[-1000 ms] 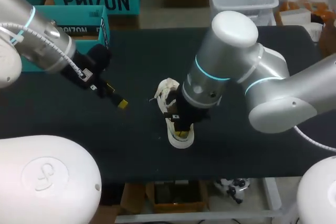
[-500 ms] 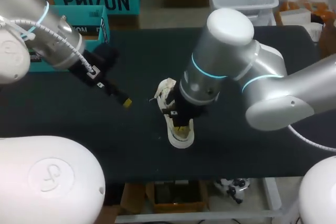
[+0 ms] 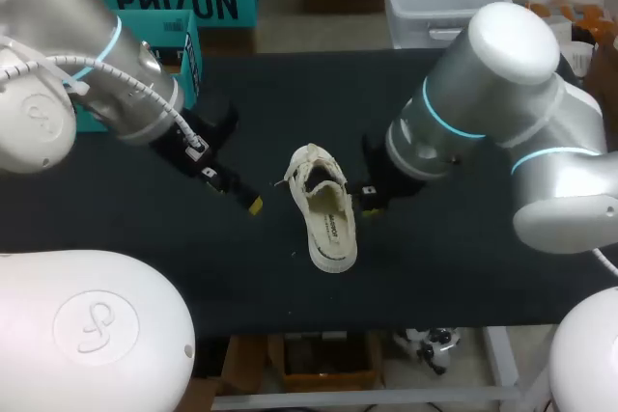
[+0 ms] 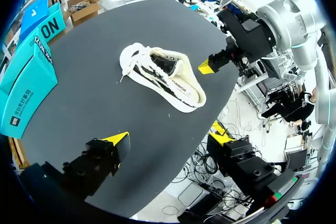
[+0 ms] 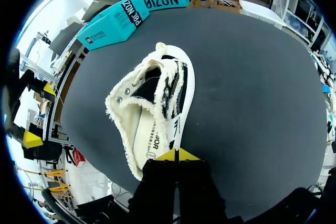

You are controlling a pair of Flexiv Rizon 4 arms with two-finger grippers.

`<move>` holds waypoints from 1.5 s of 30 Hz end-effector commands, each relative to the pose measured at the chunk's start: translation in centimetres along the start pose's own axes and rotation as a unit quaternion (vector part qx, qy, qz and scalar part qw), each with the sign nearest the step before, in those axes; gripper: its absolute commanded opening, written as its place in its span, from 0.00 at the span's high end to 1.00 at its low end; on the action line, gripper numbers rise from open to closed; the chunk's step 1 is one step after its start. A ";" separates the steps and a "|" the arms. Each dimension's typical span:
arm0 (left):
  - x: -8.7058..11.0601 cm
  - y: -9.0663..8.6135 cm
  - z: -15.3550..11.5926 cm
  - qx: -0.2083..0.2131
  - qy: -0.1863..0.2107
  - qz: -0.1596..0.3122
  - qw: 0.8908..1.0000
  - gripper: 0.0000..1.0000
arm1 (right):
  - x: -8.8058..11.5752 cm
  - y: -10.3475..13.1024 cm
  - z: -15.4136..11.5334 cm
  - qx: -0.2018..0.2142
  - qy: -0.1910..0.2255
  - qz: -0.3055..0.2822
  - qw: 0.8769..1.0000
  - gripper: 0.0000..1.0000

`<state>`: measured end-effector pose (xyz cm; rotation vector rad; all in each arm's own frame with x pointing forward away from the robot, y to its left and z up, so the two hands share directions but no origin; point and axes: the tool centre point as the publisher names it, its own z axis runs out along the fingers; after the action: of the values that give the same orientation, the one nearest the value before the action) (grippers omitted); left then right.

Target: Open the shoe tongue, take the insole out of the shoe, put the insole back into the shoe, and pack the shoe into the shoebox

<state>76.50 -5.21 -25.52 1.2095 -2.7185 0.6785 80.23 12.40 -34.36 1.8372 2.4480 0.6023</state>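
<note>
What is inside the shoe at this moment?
The insole lies in the shoe, its printed heel part showing through the opening. Its front end is hidden under the shoe's upper toward the toe.

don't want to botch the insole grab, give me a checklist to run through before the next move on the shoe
1. Shoe stands on its sole on the table, opening up: ok.
2. Insole lies inside the shoe, in plain sight from above: ok.
3. Left gripper open and empty, off to the shoe's side: ok.
4. Right gripper ready to grasp: not ok. Its fingers are shut together on nothing, close beside the shoe.
5. Right gripper clear of the shoe's edge: cannot tell, the gap is too slight to judge.
6. Teal shoebox open to take the shoe later: cannot tell.
</note>
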 end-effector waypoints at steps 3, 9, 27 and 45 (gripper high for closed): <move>2.8 -0.1 1.8 0.003 -0.037 -0.022 0.999 0.00 | -4.2 -0.2 -3.0 0.010 0.056 -0.037 0.998 1.00; 4.3 -0.5 3.3 0.001 -0.065 -0.067 0.996 0.00 | -7.2 0.4 -2.8 0.043 0.051 -0.089 0.994 1.00; 3.7 -1.6 5.7 0.006 -0.114 -0.149 0.982 0.00 | -9.0 1.7 -2.3 0.067 0.053 -0.124 0.989 0.00; 0.7 -3.3 11.5 0.006 -0.160 -0.248 0.955 0.00 | -11.3 3.0 -1.5 0.062 -0.017 -0.244 0.968 0.00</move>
<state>78.30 -11.02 -31.95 2.0413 -2.4434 0.4963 85.96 2.59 -33.89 1.2119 2.8078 0.3507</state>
